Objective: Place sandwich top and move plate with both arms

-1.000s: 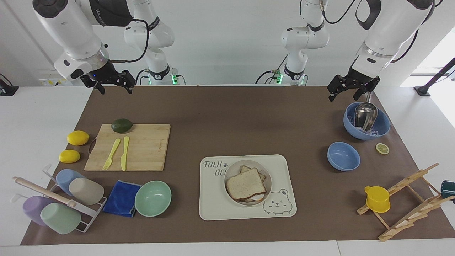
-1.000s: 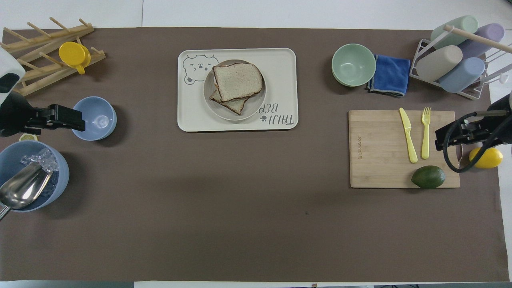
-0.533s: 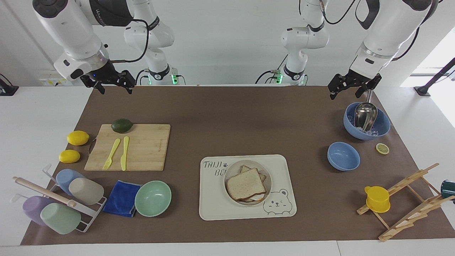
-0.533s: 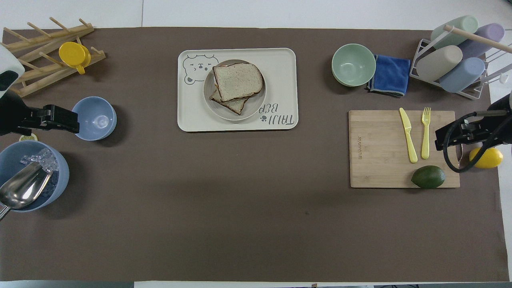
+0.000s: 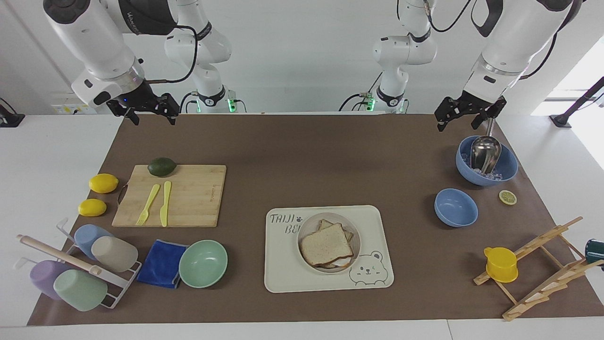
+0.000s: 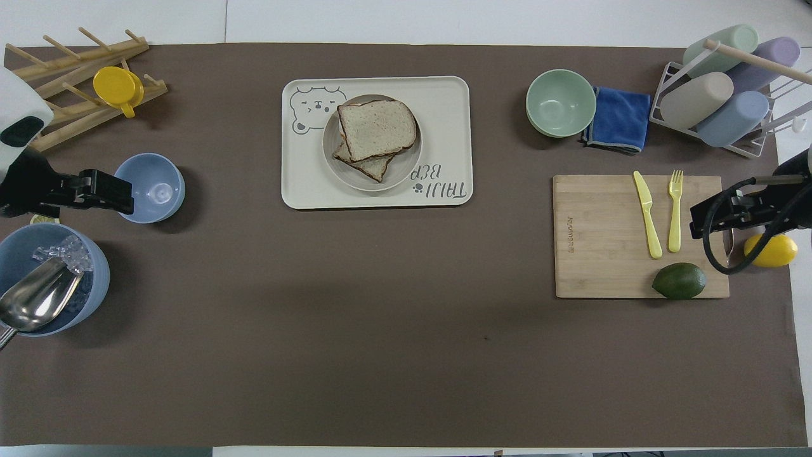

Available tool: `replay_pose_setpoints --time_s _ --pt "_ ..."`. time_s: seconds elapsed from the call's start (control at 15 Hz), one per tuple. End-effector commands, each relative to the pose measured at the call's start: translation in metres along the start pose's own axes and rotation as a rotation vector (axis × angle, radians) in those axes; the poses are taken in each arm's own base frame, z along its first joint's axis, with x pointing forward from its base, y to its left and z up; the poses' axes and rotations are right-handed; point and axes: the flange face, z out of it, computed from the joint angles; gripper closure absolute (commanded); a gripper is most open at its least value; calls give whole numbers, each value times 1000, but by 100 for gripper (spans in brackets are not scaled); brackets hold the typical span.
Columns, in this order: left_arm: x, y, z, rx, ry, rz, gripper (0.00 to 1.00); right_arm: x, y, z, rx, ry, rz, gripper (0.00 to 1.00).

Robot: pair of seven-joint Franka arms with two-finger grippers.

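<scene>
Bare mat (image 5: 302, 160) toward the tray (image 5: 283, 278), green bowl (image 5: 203, 263) alongside

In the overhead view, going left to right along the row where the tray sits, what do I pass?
Wooden rack with yellow cup → tray holding the plate and bread → green bowl → blue cloth → cup rack.

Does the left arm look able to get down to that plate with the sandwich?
Probably yes. The left gripper hangs open, holding nothing, and the brown mat between it and the plate is bare but for a small blue bowl, with nothing standing over the plate's rim.
</scene>
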Motion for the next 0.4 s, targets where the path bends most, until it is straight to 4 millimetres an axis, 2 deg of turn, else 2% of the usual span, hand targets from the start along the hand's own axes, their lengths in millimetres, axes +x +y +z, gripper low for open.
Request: replay_pose_setpoints --time_s 0.0,0.33 --pt "-5 0 -1 -24 17 3 0 -4 3 -1 19 7 -8 0" --pt "-4 -1 -2 -53 19 -3 0 -4 3 -1 19 9 -8 0"
